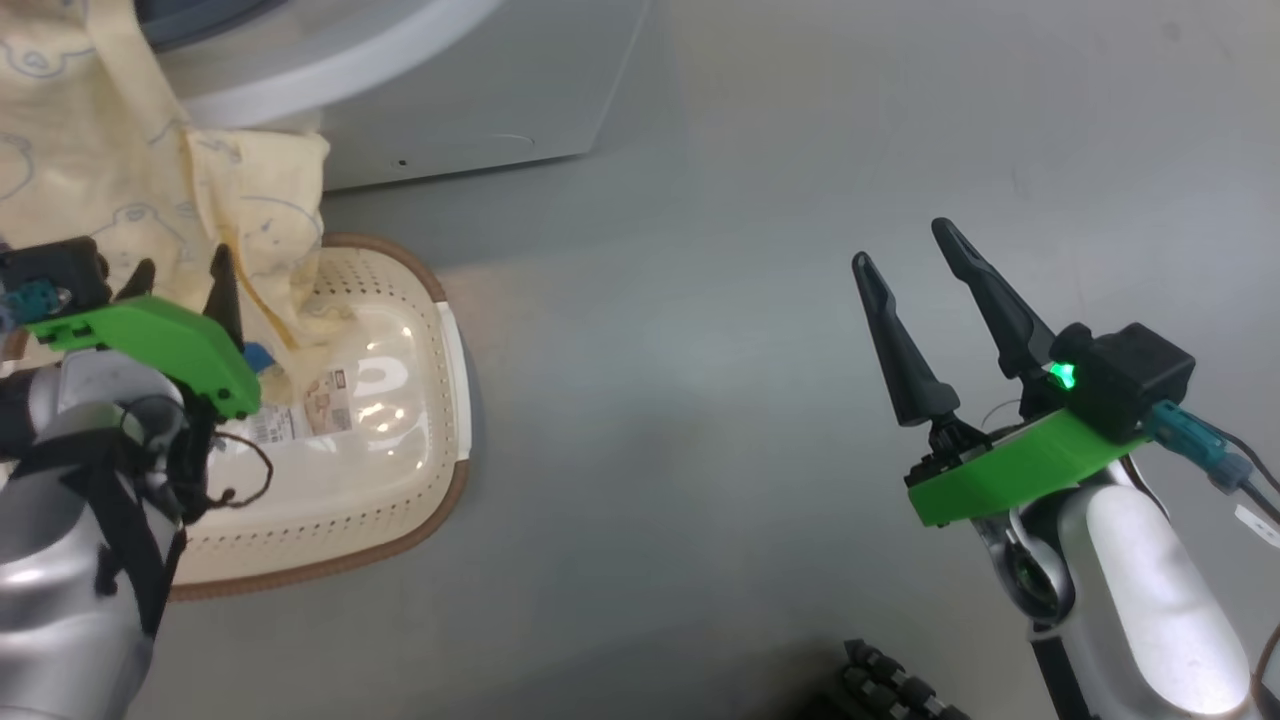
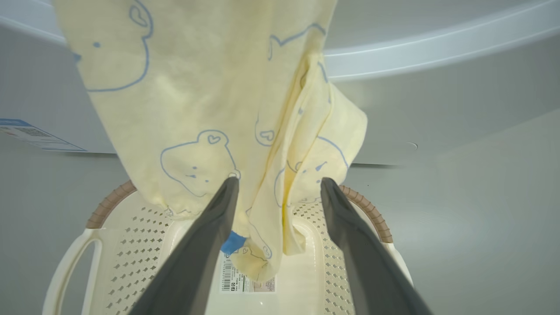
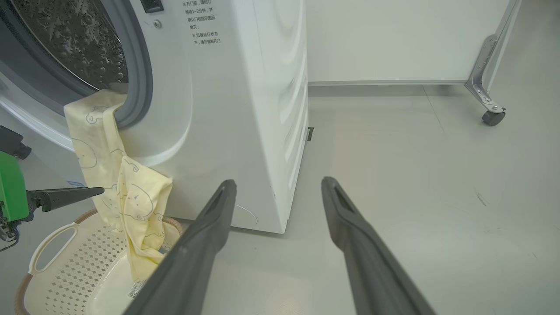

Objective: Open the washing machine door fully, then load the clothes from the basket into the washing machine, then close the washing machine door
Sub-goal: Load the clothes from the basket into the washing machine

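head looks down, wrists forward; all share the basket (image 1: 400,480).

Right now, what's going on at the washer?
Loading is half done. The yellow garment hangs out of the washing machine, its top draped over the grey seal and its lower end dangling into the basket. The left pincer is open right at the hanging cloth, not clamped on it. The right pincer is open over the floor, holding nothing.

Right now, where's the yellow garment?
At the right wrist view's left, the yellow garment hangs from the lip of the washing machine, its end in the basket, before the open left hand.
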Controlling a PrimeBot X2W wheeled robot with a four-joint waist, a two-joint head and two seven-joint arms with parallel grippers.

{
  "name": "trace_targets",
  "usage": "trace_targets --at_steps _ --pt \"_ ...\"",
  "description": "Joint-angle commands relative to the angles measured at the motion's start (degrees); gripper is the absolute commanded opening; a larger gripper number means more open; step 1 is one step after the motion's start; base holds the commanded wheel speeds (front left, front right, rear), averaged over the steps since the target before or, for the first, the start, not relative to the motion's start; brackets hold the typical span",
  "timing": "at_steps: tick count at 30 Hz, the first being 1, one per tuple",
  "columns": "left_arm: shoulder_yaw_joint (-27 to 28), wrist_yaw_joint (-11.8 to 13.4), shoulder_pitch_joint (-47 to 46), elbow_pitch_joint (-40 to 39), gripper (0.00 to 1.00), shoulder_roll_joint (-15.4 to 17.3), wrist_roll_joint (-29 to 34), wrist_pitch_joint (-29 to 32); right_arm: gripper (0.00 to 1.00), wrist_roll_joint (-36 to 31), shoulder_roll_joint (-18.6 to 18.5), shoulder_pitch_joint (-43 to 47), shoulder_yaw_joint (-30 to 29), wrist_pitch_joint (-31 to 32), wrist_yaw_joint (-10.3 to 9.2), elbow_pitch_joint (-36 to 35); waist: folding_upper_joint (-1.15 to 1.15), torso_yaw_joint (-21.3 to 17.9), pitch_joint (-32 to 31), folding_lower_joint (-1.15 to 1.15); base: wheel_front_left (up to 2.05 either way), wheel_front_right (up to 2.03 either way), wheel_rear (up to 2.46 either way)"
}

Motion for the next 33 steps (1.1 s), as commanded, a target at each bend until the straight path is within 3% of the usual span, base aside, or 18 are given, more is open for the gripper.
trace_targets --at_steps 1,16,17,18,19,20,33 --pt "2.0 -0.5 -2.7 1.0 1.0 1.9 -0.6 0.1 1.0 0.8 -0.5 -0.5 1.2 -1.0 -0.16 -1.2 0.0 -1.6 1.4 -0.01 0.0 0.0 0.0" --pt "1.7 -3.0 -14.6 15.7 1.0 3.2 -1.6 0.3 1.0 2.3 -0.5 -1.2 2.7 -2.5 -0.16 0.3 0.0 -5.2 4.8 -0.01 0.0 0.0 0.0" --pt "1.6 -3.0 -15.1 16.3 0.68 3.0 -1.6 0.4 1.0 2.3 -0.5 -1.2 2.7 -2.6 -0.16 0.4 0.0 -5.2 4.8 -0.01 0.0 0.0 0.0" --pt "1.5 -3.1 -15.6 16.9 0.54 2.9 -1.7 0.4 1.0 2.2 -0.5 -1.1 2.6 -2.6 -0.16 0.4 0.0 -5.2 4.8 -0.01 0.0 0.0 0.0" --pt "1.3 -3.2 -16.0 17.4 0.31 2.7 -1.8 0.5 1.0 2.2 -0.5 -1.0 2.5 -2.7 -0.16 0.4 0.0 -5.2 4.8 -0.01 0.0 0.0 0.0" --pt "1.1 -3.3 -16.3 17.9 0.0 2.4 -1.9 0.6 1.0 2.1 -0.5 -1.0 2.3 -2.7 -0.16 0.5 0.0 -5.1 4.7 -0.01 0.0 0.0 0.0" --pt "-1.6 -3.9 -15.9 20.0 0.0 -0.5 -2.8 -1.1 1.0 0.2 -0.5 0.1 -0.4 -2.0 -0.16 -0.1 0.0 -1.7 2.1 -0.01 0.0 0.0 0.0"
